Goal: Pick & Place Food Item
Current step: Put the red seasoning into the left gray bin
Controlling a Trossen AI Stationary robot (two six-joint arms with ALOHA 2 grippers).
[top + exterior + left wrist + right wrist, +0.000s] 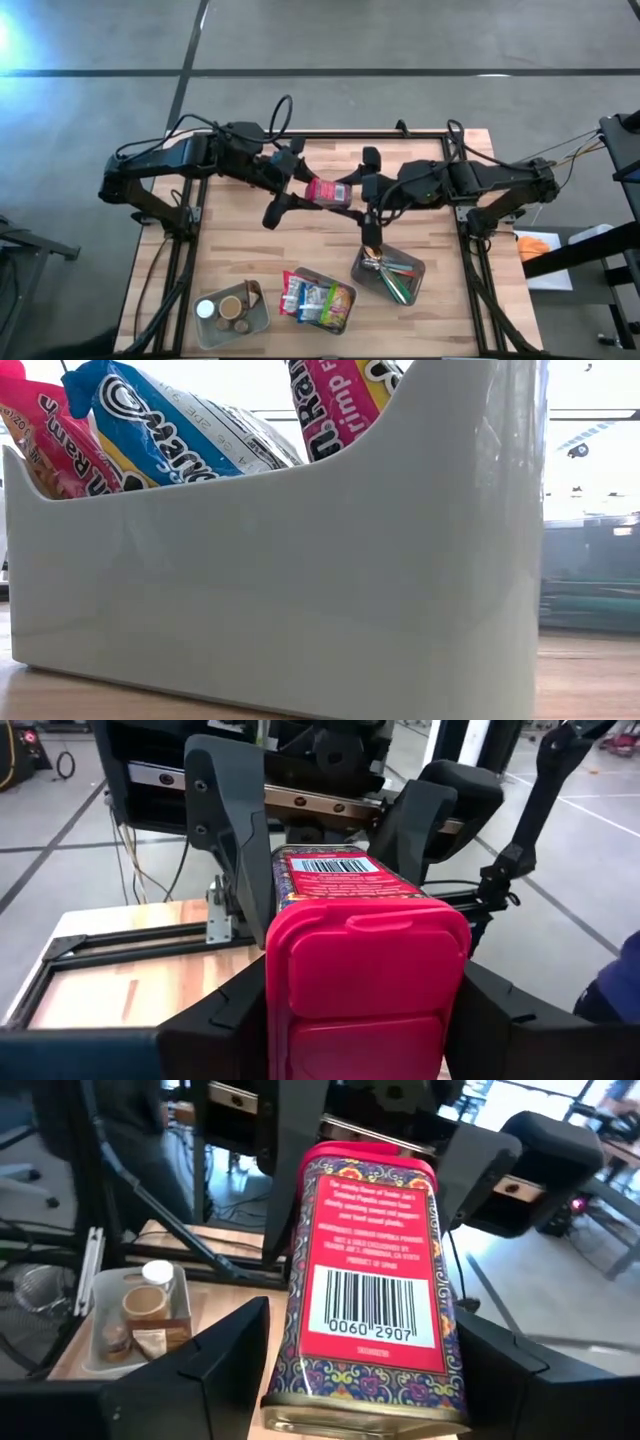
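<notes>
The red tin (327, 192) hangs above mid-table, between both grippers: left gripper (298, 186) clasps its lid end, right gripper (356, 193) clasps its base end, fingers (215, 1365) flanking it

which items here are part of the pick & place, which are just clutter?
In the job:
- red spice tin, in mid-air between both arms
- left hand at its lid end
- right hand at its base end

Lying about:
- snack-packet bin
- jar bin
- bin of cutlery
</notes>
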